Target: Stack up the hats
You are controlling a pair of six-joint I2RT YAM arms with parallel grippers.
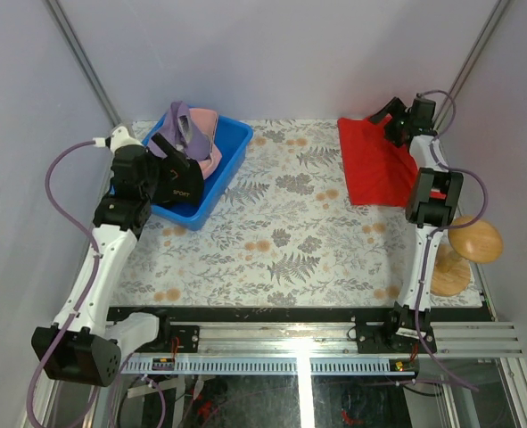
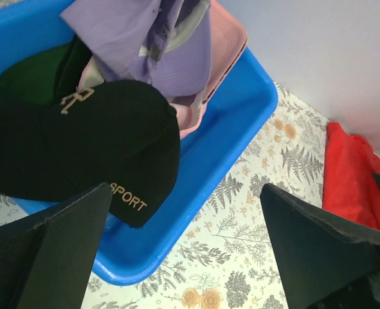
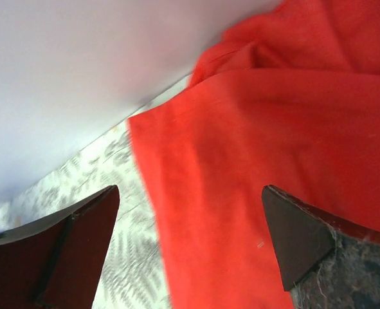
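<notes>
The table point(image 1: 290, 241) is wearing a white cover printed with grey ferns and orange flowers. A bright blue bin point(image 2: 235, 122) is showing a lavender cap point(image 2: 144, 51), a pink cap point(image 2: 231, 38), a dark green cap point(image 2: 22, 80) and a black cap point(image 2: 80, 148) (gold emblem, pale "SPORT" lettering). A cloth point(image 1: 379, 165) is showing plain red.

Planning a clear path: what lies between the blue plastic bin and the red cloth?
Only bare fern-patterned tablecloth, from the blue plastic bin to the red cloth; the top external view shows it.
</notes>
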